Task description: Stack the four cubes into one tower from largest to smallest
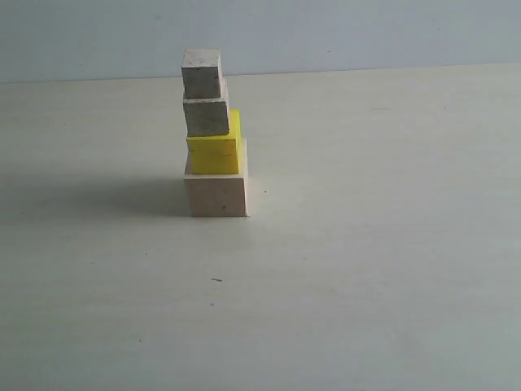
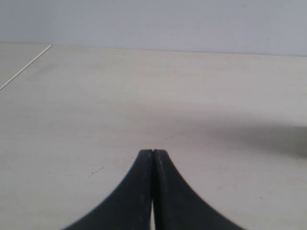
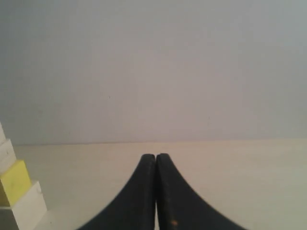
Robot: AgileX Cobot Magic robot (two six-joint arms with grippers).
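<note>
Two claws, both pinched fully closed with their black fingers pressed together and nothing between them. The left gripper (image 2: 152, 151) points out over bare table, with only a soft shadow ahead of it and the edge of a cube at the right of its view. The right gripper (image 3: 156, 155) also hangs empty, but the edge of its view catches the stepped side of the tower (image 3: 17, 191), off to one side of the closed tips and not straight ahead. I judge the right arm to be the one better placed to reach it. Neither arm shows in the exterior view, so both are well clear of the stack.

In the exterior view the tower (image 1: 213, 138) stands upright, left of centre in the upper half of the frame, its long axis vertical. The large pale wood cube (image 1: 216, 195) sits on the table (image 1: 366, 244), with the yellow cube (image 1: 215, 155) on it, then a smaller pale cube (image 1: 205, 116), and the smallest cube (image 1: 201, 75) on top. Their left faces line up roughly, so the steps fall on the right. The top two cubes look slightly askew yet rest fully on the cubes below.

All four cubes are in order, so the stacking looks complete and no further pick seems needed. Nothing stands around the tower except a tiny dark speck (image 1: 216, 279) on the table in front of it. The plain wall (image 1: 366, 32) lies behind.
</note>
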